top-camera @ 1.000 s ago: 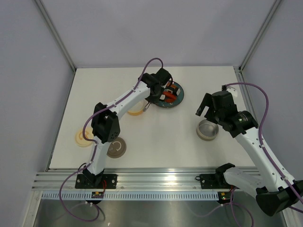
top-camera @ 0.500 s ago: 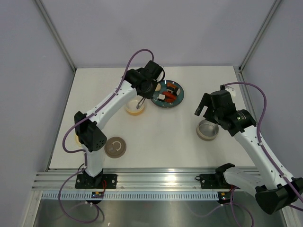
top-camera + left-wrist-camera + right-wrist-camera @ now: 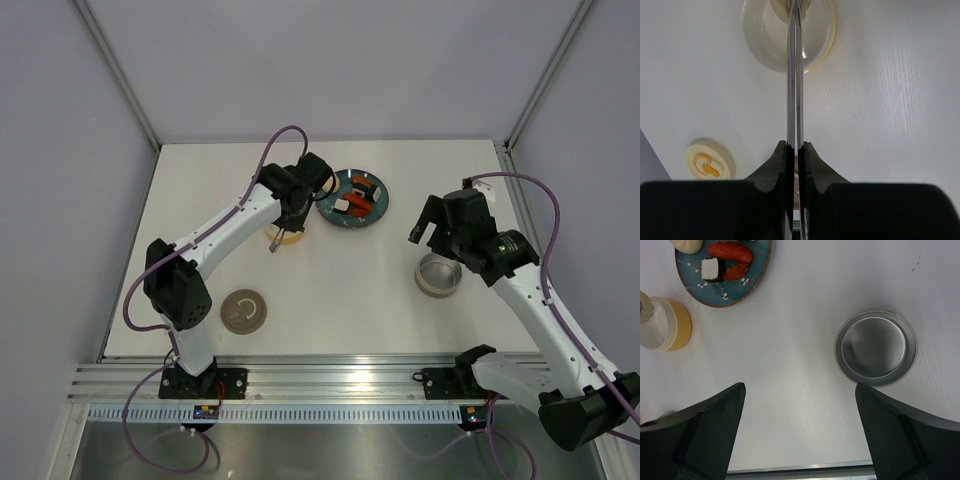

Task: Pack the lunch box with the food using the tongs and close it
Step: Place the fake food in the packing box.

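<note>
**Tongs pinched over the cream tub, food one reach to the right**

The tongs (image 3: pixel 794 90) sit in the left gripper (image 3: pixel 795 146), which is squeezed narrow on them, so the two metal arms lie pressed flat together. Their long axis runs straight out from the fingers, and the tips end above the open cream container (image 3: pixel 751 35) at mid-table. A pale lump shows at the tips, but whether it is a piece of food I cannot tell.

The food left to pack lies on the teal plate (image 3: pixel 747 287), just to the right of that container and slightly farther back. On it are a sausage (image 3: pixel 730 250), a sushi piece (image 3: pixel 710 268) and a bun (image 3: pixel 687 244) at the plate's far edge. The left arm is much the nearer, so the next pick is probably a short swing right.

The right gripper (image 3: pixel 800 387) hangs spread wide and empty near the metal bowl (image 3: pixel 875 313), well right of the plate.

Only the left wrist view shows the tongs closed. The right wrist view and the top view separate the food pieces. The top view alone shows a brown lid (image 3: pixel 244 311) at near left.
</note>
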Controlling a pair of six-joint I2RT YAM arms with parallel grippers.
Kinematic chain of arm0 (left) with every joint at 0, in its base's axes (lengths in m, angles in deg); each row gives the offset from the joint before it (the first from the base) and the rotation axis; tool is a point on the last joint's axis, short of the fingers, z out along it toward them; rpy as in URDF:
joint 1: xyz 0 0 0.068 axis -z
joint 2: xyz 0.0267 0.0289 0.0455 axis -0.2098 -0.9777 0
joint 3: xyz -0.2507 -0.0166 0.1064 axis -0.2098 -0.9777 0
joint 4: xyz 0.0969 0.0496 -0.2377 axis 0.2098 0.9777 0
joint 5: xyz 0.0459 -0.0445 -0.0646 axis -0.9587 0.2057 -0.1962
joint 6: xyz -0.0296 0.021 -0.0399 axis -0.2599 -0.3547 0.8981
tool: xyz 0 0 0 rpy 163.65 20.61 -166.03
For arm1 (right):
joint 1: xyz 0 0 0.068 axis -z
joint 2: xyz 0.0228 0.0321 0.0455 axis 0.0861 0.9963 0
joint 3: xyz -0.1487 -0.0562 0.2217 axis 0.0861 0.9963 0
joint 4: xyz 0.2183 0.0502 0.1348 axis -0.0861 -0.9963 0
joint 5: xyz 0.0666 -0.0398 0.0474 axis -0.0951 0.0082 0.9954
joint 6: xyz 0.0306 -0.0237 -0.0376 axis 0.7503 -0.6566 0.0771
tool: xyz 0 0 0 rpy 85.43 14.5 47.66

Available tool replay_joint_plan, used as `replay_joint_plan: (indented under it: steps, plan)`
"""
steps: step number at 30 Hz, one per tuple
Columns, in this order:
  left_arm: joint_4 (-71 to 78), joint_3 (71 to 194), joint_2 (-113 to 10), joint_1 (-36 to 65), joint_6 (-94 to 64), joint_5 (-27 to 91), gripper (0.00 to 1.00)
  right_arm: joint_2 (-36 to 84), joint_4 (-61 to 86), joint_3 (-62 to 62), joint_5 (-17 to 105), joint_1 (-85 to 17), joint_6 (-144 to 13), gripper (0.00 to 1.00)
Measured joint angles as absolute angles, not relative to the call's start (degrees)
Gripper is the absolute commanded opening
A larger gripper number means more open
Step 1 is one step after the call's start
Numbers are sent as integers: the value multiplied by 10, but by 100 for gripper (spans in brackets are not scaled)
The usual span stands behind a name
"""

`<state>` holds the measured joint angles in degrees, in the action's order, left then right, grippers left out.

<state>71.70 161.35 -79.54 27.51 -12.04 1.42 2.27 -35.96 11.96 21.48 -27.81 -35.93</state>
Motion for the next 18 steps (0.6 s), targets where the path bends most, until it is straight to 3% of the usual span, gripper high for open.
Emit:
replay_joint_plan:
  steps: [9,12,13,17,18]
  plan:
    - [701,1532,-791,273,-102,2,2,10,-359,124,219,-278,-358,100]
    - [696,1518,-786,272,-99,2,22,9,-358,124,219,-278,-358,100]
    - [695,1517,-785,272,-99,1,39,9,-358,124,219,-278,-358,99]
    - [688,1515,-783,272,-94,-2,59,9,-359,124,219,-278,-357,99]
    - [687,1515,-782,272,-92,-3,60,9,-358,124,219,-278,-357,100]
